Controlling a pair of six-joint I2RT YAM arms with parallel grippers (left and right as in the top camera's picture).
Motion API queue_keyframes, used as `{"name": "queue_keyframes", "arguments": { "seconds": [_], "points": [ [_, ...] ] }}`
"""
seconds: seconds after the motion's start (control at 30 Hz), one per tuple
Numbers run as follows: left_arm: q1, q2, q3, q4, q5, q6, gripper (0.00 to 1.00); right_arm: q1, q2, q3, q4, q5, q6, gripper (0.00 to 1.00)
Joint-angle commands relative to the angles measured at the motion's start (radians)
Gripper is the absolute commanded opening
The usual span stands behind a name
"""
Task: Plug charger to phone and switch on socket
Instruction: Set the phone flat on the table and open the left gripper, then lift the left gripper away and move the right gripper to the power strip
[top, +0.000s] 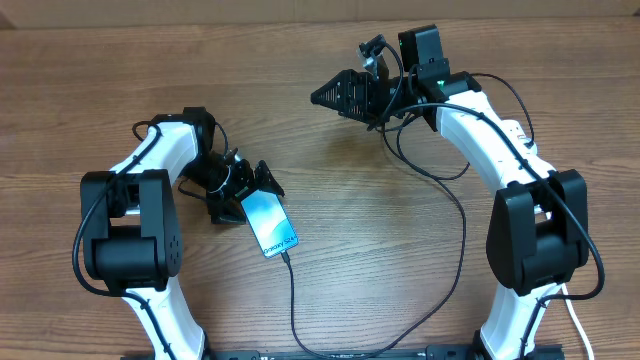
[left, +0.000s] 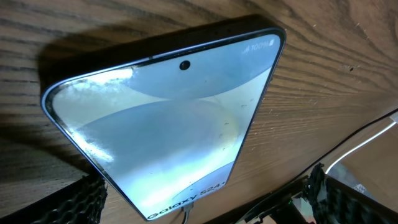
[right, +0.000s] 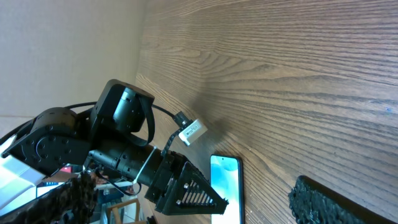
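- Locate the phone (top: 268, 222) flat on the worktop (top: 370, 215), left of centre, screen up and lit pale blue.
- Read "Galaxy S24" along the screen edge in the left wrist view.
- Trace the charger cable (top: 462, 230) from the near short edge of the phone toward the near side of the worktop, then right and far in a wide loop up to the right arm.
- Note the left gripper (top: 245, 197) spread wide at the phone, with a finger (left: 81, 200) on either side. Cannot tell whether either finger touches the phone.
- Note the right gripper (top: 325, 97) at the far side, well apart from the phone, fingers (right: 336, 199) spread and nothing between them.
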Motion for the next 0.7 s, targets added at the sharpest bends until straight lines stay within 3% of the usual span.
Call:
{"name": "queue_keyframes", "arguments": {
  "seconds": [0.0, 0.53, 0.67],
  "points": [
    [0.006, 0.051, -0.035, 0.021, -0.225, 0.006, 1.0, 0.0, -0.023, 0.019, 0.006, -0.003, -0.008, 1.0],
    [-0.007, -0.047, 0.259, -0.061, -0.213, 0.097, 1.0, -0.002, -0.023, 0.019, 0.003, 0.061, -0.009, 1.0],
    [-0.03, -0.073, 0.354, -0.091, -0.177, 0.129, 1.0, -0.017, -0.024, 0.043, -0.043, 0.092, -0.069, 1.0]
  ]
}}
